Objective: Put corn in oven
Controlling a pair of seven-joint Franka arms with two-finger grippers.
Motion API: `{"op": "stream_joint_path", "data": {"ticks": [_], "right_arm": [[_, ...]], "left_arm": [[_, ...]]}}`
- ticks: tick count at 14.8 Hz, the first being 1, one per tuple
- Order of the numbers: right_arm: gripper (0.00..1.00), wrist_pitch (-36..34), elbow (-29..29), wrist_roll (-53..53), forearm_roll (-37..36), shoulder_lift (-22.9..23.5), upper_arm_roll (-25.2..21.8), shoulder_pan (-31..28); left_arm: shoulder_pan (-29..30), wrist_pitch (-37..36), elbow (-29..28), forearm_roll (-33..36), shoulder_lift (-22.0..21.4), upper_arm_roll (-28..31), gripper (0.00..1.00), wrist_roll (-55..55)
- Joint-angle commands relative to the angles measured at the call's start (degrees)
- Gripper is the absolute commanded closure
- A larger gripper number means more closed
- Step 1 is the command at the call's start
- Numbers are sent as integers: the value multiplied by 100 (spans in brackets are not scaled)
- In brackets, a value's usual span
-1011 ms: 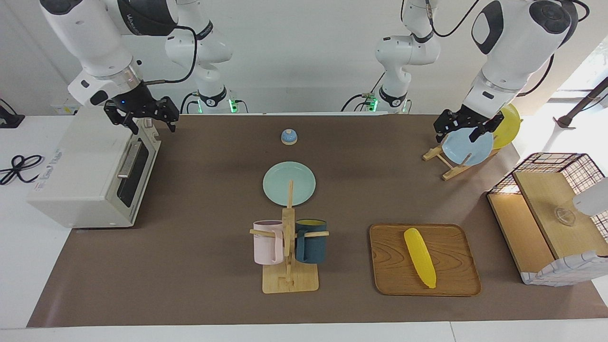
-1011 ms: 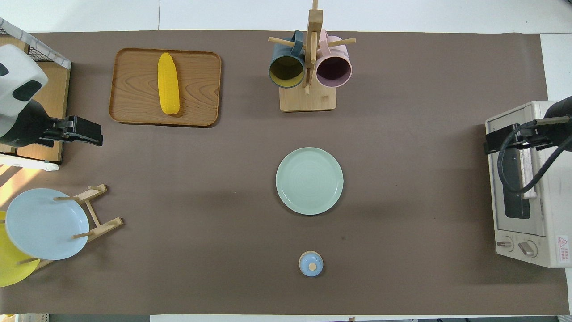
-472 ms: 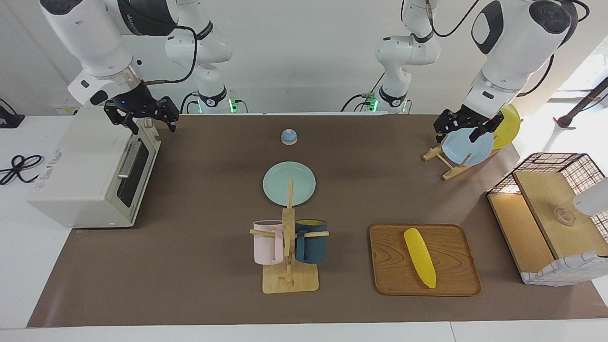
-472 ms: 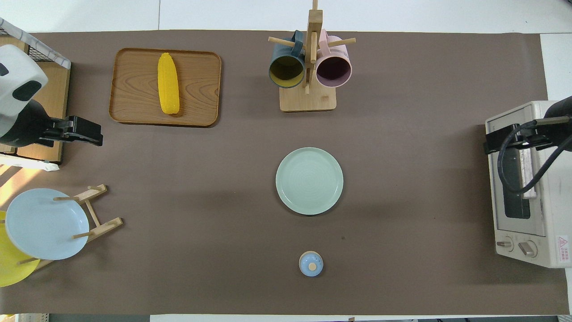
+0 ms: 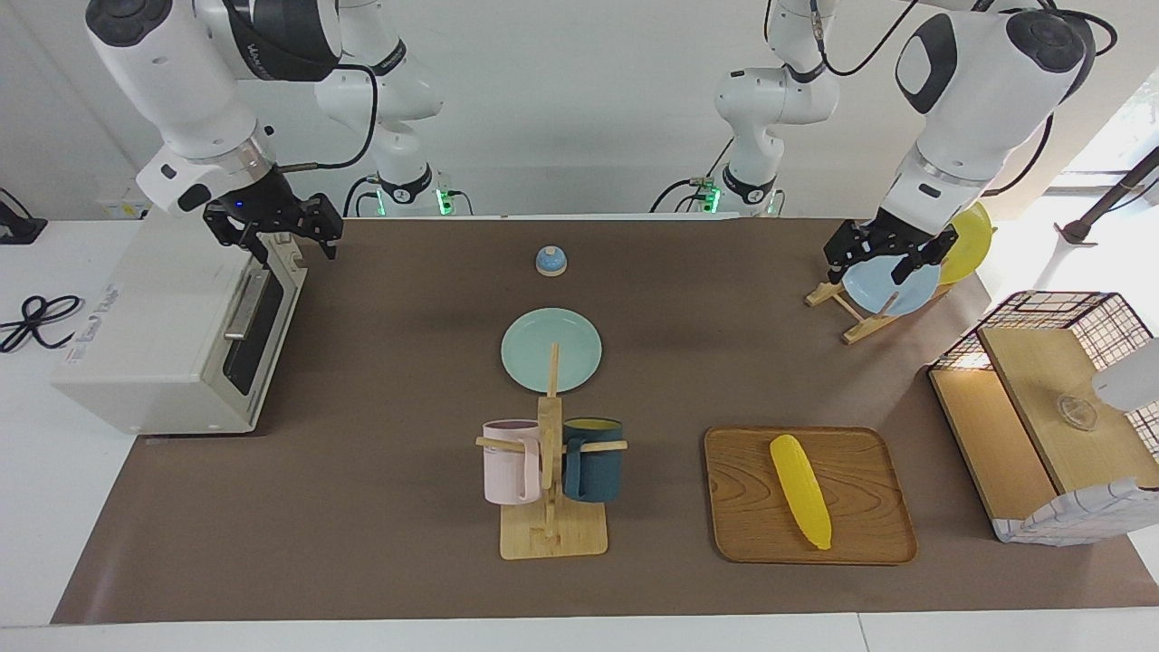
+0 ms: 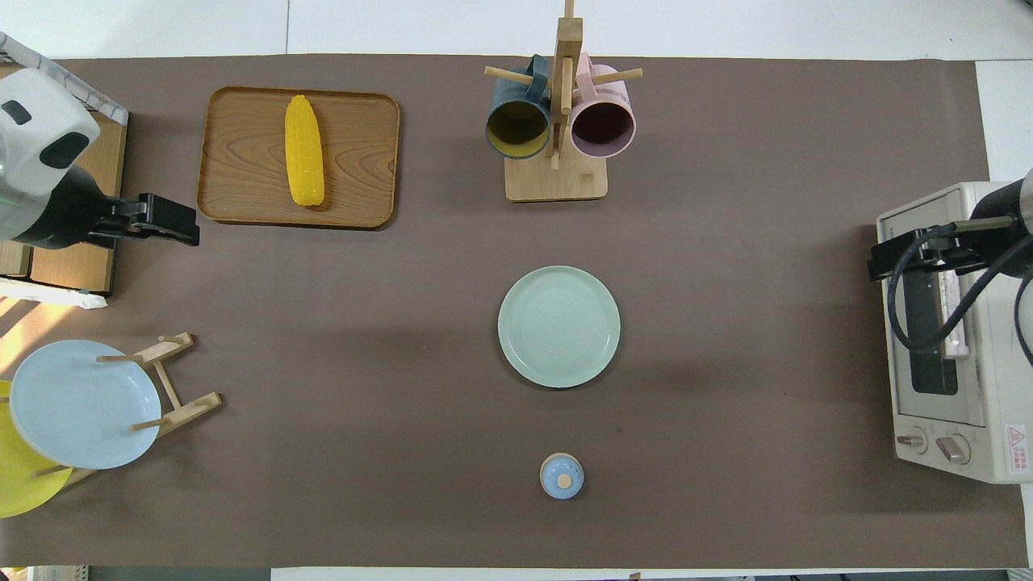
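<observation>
We see the left gripper [image 5: 883, 255], jaws apart, hanging above the table edge near the corn [image 5: 800, 490]; the right gripper [image 5: 272, 228], jaws apart, hangs over the oven [image 5: 172, 335].

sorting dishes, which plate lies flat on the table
The pale green plate mid-table lies flat; the blue plate and yellow plate stand on edge in the wooden rack.
</observation>
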Motion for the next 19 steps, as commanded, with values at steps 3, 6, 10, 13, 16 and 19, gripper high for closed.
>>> {"op": "stream_joint_path", "data": {"ticks": [3, 6, 10, 13, 16, 19], "right_arm": [[100, 1204, -1571, -182, -57, -713, -14, -611], [100, 1381, -1854, 28, -408, -767, -14, -673], [100, 1741, -1872, 108, -602, -486, -14, -963], [100, 1830, -1872, 248, -602, -354, -5, -1104], [100, 1830, -1872, 266, -611, -310, -14, -1104], [100, 1830, -1872, 266, -742, -240, -14, -1104]], "left_arm": [[-55, 281, 979, -193, 1493, 23, 0, 10], [-169, 904, 1174, -245, 2162, 23, 0, 1], [-398, 1028, 2685, -246, 3735, 49, 0, -17], [-372, 1406, 2740, -88, 3974, 67, 0, 45], [-389, 1758, 2740, 0, 4203, 75, 0, 45], [-381, 1794, 2906, 228, 4388, 67, 0, 62]]}}
